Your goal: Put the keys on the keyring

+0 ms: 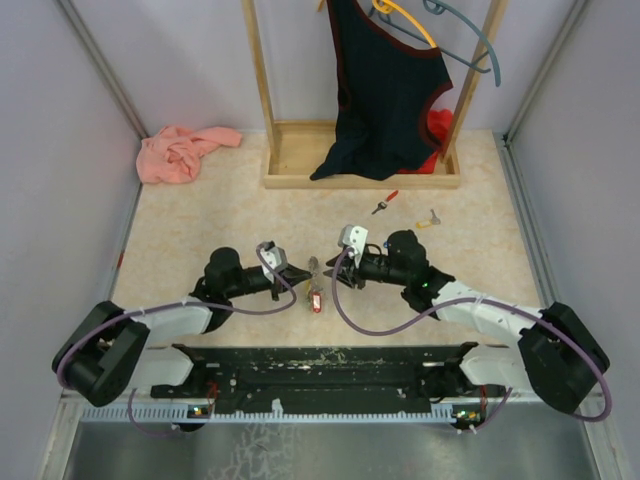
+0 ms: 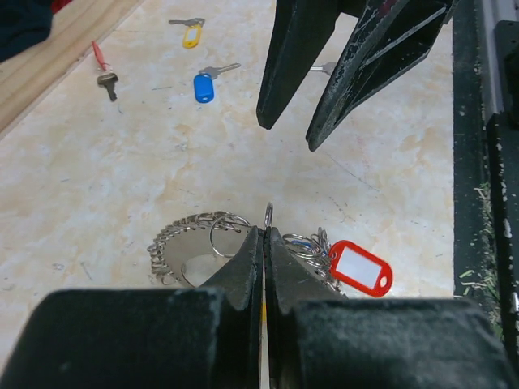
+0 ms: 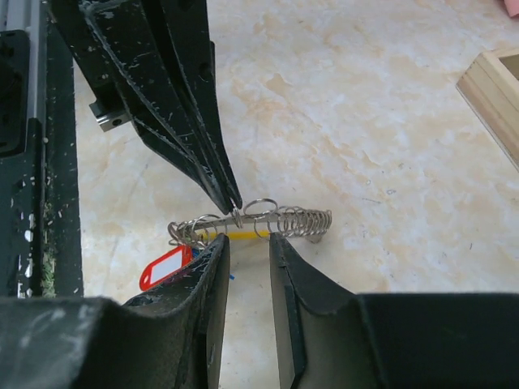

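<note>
Fingers of the left gripper (image 2: 265, 237) are pressed together, pinching a small wire loop that stands up from the keyring (image 3: 268, 220). The keyring hangs in the air between the two arms, a bunched coil of grey rings with a yellow strip along it and a red tag (image 2: 361, 268) at one end. Facing it, the right gripper (image 3: 249, 241) has its fingers spread with nothing between them, their tips just beside the coil on the near side. As for progress, I judge the work barely begun. The red key (image 2: 102, 68), the yellow key (image 2: 188, 33) and the blue key (image 2: 206, 84) all lie loose on the table, well apart from the keyring, and none is in either gripper. Whether any key already hangs in the bunch I cannot tell, since only rings and the tag show there. What is left, then, is to fetch each key and thread it on. Of containers there is little to report — only the shallow wooden frame (image 1: 300, 180) at the foot of the clothes rack, where the hem of a dark garment (image 1: 385, 90) hangs and something red shows behind it.
</note>
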Controlling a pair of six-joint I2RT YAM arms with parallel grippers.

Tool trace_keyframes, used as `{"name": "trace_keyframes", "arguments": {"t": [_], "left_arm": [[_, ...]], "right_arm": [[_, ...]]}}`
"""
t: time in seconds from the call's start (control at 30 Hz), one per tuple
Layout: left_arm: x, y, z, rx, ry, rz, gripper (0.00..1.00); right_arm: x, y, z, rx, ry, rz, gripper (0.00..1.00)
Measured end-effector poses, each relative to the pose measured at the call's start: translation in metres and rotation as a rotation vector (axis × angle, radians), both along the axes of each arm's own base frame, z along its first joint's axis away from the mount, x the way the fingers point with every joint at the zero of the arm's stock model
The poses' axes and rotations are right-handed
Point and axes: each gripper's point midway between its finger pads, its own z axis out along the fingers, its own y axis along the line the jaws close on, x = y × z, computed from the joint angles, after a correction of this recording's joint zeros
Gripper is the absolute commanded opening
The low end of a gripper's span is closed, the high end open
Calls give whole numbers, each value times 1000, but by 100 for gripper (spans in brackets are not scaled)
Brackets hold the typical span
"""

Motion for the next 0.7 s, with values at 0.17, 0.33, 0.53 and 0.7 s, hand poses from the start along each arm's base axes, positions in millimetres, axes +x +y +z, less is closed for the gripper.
{"name": "trace_keyframes", "arguments": {"t": [0.17, 0.33, 0.53, 0.7], "left_arm": [[3, 2, 2, 27, -61, 54, 1], [5, 0, 1, 48, -92, 88, 1], [5, -4, 1, 63, -120, 130, 1], [6, -6, 1, 70, -124, 163, 1]], "right_arm": [[1, -1, -3, -2, -16, -7, 28], [2, 2, -17, -32, -59, -8, 28], [7, 10, -22, -39, -141, -31, 28], [14, 14, -25, -34, -173, -58, 28]]}}
